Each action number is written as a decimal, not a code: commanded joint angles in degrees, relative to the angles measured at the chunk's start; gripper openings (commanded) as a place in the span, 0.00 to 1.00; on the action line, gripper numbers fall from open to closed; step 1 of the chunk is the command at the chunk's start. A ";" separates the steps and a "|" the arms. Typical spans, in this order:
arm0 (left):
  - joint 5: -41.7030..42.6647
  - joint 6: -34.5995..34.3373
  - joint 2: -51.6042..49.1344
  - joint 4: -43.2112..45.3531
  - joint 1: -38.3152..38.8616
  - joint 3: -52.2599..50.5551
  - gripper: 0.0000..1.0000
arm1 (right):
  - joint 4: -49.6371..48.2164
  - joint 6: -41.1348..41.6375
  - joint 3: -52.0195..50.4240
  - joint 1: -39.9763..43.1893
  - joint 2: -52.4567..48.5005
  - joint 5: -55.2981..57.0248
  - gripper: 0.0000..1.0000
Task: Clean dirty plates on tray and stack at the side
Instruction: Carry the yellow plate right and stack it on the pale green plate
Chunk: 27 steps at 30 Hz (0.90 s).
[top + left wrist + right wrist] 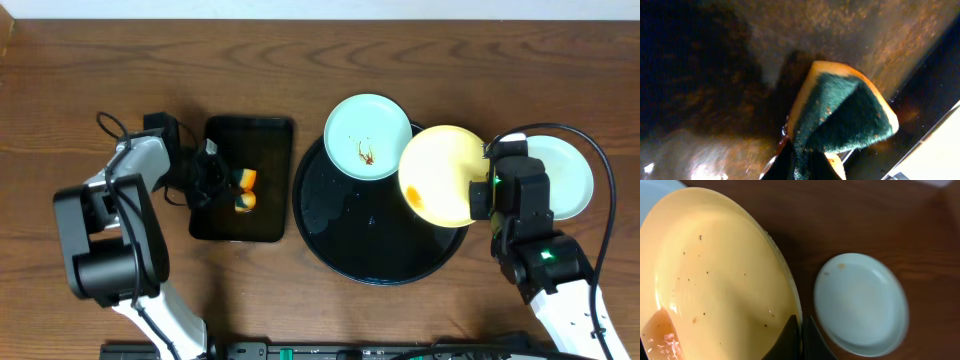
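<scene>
Right now my right gripper is clamped on the rim of the yellow plate, holding it tilted over the right edge of the round black tray. A smeared mint plate lies on that tray, and a second mint plate sits on the bare tabletop beside it. My left gripper pinches a sponge over the rectangular tray.

Your left gripper holds sponge over rectangular tray; right gripper clamps yellow plate above round tray.
</scene>
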<state>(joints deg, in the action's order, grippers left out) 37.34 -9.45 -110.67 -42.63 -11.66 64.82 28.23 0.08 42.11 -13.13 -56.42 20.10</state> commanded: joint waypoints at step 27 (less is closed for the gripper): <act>-39.80 -2.03 4.55 2.16 19.85 -0.90 0.08 | -9.27 -25.07 1.42 -14.29 0.17 30.34 0.01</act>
<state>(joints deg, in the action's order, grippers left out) -3.09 -10.72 -104.71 -40.07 8.21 64.40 19.20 -24.49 42.17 -26.55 -56.40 47.64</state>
